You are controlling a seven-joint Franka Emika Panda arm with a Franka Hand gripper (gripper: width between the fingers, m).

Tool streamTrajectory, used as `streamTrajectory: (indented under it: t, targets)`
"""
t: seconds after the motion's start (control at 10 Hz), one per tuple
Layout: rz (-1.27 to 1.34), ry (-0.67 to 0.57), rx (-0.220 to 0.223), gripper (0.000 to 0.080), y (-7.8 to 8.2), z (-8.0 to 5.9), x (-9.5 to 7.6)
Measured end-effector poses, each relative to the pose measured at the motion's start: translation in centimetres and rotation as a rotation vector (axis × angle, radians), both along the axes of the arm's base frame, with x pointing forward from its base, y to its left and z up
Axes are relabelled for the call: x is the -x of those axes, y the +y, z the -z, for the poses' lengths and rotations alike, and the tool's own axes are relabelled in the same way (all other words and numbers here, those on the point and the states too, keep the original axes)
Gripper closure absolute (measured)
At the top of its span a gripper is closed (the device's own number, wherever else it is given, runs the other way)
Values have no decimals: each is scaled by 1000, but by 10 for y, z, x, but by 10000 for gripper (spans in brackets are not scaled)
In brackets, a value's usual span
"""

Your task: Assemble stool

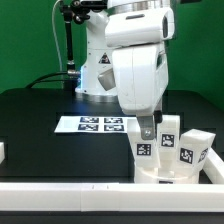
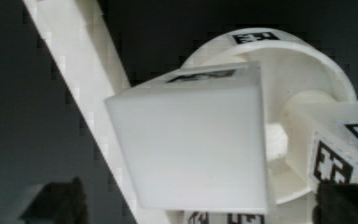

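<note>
On the black table [image 1: 40, 130], before a green wall [image 1: 25, 40] — marker board [image 1: 100, 124] and stool [image 1: 162, 172]; tool [image 1: 147, 128] over one leg [image 1: 143, 152], still open.

Panda arm [image 1: 135, 60] is all chunky glossy white shells with rounded edges, short grey fingers [image 1: 148, 128] sticking out underneath, plus a black-and-white sticker [image 1: 103, 75] on its white base

My claw [image 1: 147, 126] hangs right over the stool [image 1: 162, 168], down at 4 o'clock on the table [image 1: 40, 140]; the marker board [image 1: 95, 124] sits at its 10 o'clock.
</note>
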State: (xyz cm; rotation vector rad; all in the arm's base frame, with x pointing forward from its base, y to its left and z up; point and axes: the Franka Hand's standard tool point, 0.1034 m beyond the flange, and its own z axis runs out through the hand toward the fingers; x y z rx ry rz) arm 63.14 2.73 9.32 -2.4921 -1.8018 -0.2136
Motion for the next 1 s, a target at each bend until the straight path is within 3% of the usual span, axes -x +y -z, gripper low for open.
streamTrajectory:
  t: [0.1,0.6,1.0]
  targets:
    - [0,1,0,419,0,1,0]
    - [35,3,-4,451,0,0,0]
    - [274,31,-25,452,0,-1,-1]
